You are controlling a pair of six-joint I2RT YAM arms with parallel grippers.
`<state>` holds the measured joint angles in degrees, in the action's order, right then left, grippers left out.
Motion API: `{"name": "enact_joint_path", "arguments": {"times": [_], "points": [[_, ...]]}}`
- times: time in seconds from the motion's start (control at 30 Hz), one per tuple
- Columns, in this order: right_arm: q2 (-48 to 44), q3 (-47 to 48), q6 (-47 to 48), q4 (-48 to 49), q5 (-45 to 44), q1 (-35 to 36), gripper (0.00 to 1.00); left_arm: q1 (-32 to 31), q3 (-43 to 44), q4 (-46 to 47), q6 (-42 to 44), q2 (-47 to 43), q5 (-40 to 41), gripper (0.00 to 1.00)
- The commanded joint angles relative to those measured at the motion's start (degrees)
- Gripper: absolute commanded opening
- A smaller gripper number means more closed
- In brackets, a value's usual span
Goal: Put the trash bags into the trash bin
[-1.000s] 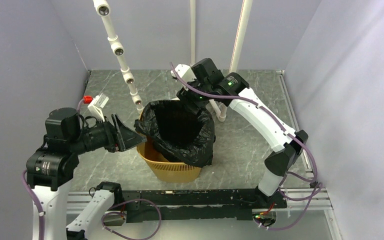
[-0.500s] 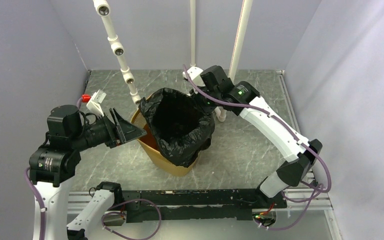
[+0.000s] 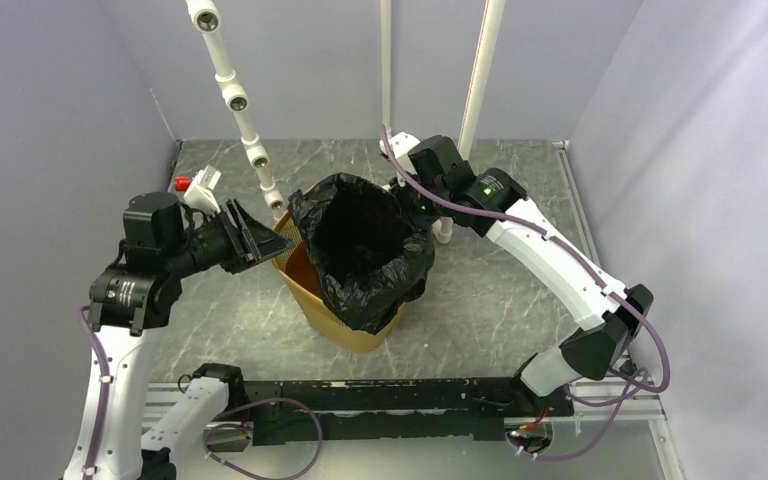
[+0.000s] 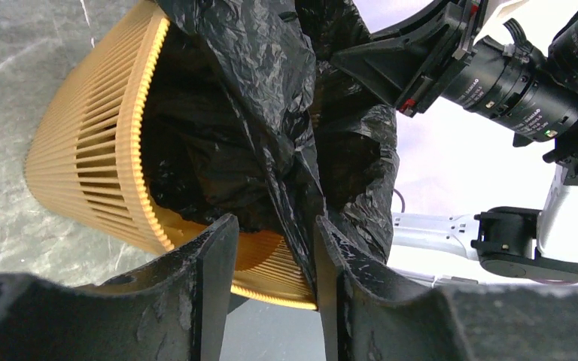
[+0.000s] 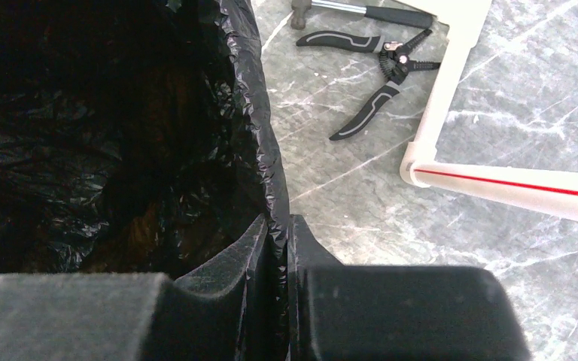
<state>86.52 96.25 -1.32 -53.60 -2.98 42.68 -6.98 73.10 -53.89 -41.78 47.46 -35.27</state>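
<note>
Bag (image 3: pixel 380 295): sits in the bin (image 3: pixel 345 325) at desk (image 3: pixel 500 290) centre, mouth open, with the edge draped over the rim from 2 to 6 o'clock. The 9 o'clock rim is bare orange. The bin looks tipped off level.

Handling: thin, crinkled, glossy film. It should be very light, limp and slippery, and likely to tear if snagged on the slits. Best held at the doubled edge, pinching a fold rather than a single layer.

Right fingers (image 5: pixel 312 252): nearly closed, pinching the bag edge at the 2 o'clock rim.

Left fingers (image 4: pixel 211 286): partway apart at 9 o'clock, just short of the bag, with no fold between them yet. There is a gap to the bag, so it is not clamped.

Surroundings: the jointed white pipe (image 3: pixel 260 160) ends just beside the rim at 11 o'clock. The red-striped pipe (image 5: pixel 497 184) stands near the right fingers. Pliers (image 5: pixel 380 71) lie on the desk beyond the bin. Both pipes crowd any outward stretch of the bag.
</note>
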Motion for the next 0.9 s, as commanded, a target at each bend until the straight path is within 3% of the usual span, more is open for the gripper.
{"name": "enact_joint_path", "arguments": {"times": [0.0,0.2,0.43,0.87], "points": [[-0.6,-0.3,-2.0,3.3,-2.3,0.1,0.07,0.0,-0.6,7.5,-1.7,0.9,-0.6,0.46],[0.0,0.0,-2.3,2.9,-2.3,0.1,0.07,0.0,-1.9,9.3,-1.2,3.0,-5.5,0.47],[0.0,0.2,-2.4,3.2,-1.9,0.1,0.06,0.0,-2.2,5.6,1.4,3.7,-2.8,0.44],[0.3,0.5,-2.9,3.2,-1.4,0.0,0.06,-0.1,-7.2,12.7,-2.4,2.5,-5.7,0.4]]}}
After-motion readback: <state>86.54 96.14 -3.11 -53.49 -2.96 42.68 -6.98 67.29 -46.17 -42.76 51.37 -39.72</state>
